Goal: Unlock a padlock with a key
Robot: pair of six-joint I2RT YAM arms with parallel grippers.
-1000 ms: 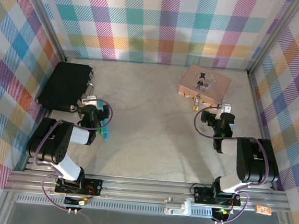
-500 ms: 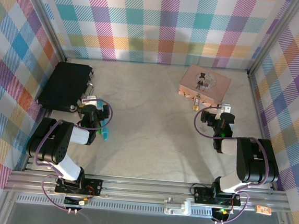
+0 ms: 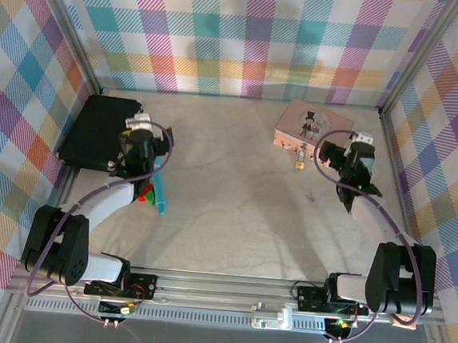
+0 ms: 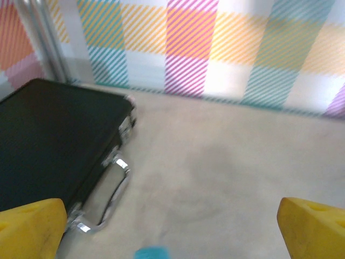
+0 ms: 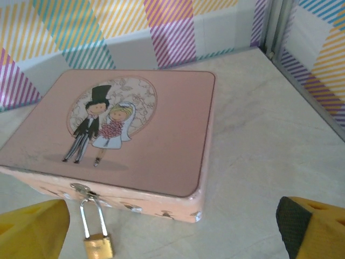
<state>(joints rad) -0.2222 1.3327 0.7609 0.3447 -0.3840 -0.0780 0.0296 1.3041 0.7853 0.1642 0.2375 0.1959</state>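
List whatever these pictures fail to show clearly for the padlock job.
- Padlock: right wrist view, bottom edge cuts its body; keyhole unseen. Top view, too small.
- Teal thing: top view, too small to name; left wrist view, bottom edge cuts it.
- Case: left wrist view, blurred latches.

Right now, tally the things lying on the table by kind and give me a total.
Black case: 1
Pink tin box: 1
Brass padlock: 1
Teal item, too small to identify: 1
Red and green items, too small to identify: 2
Total: at least 6
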